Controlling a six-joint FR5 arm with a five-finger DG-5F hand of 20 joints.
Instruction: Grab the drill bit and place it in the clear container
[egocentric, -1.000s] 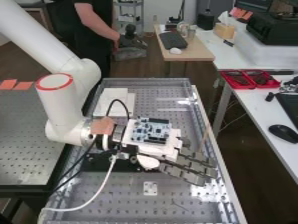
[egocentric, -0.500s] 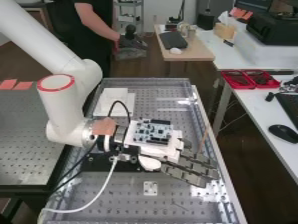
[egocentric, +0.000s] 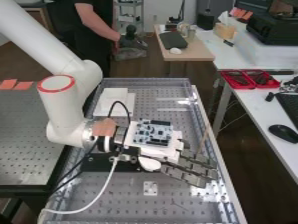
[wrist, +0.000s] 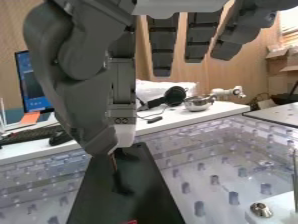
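Atop hand (egocentric: 191, 169), high view: circuit board (egocentric: 153, 131); wrist view: pinched drill bit (wrist: 114, 163).

"What's hidden on the drill bit (wrist: 114, 163)?"

"Its upper end, inside the pinch of the hand (egocentric: 187, 176). The lower end blurs into the black plate (wrist: 156, 206); I can't tell whether they touch."

"And from the high camera?"

"The arm (egocentric: 40, 40) is cut off between ten and eleven o'clock, the white cable (egocentric: 100, 194) at seven, the keyboard (egocentric: 289, 107) at three."

"That thin stick (egocentric: 204, 139) toward four?"

"Its near end is behind the hand."

"The red trays (egocentric: 241, 88) at two?"

"Contents too small to name."
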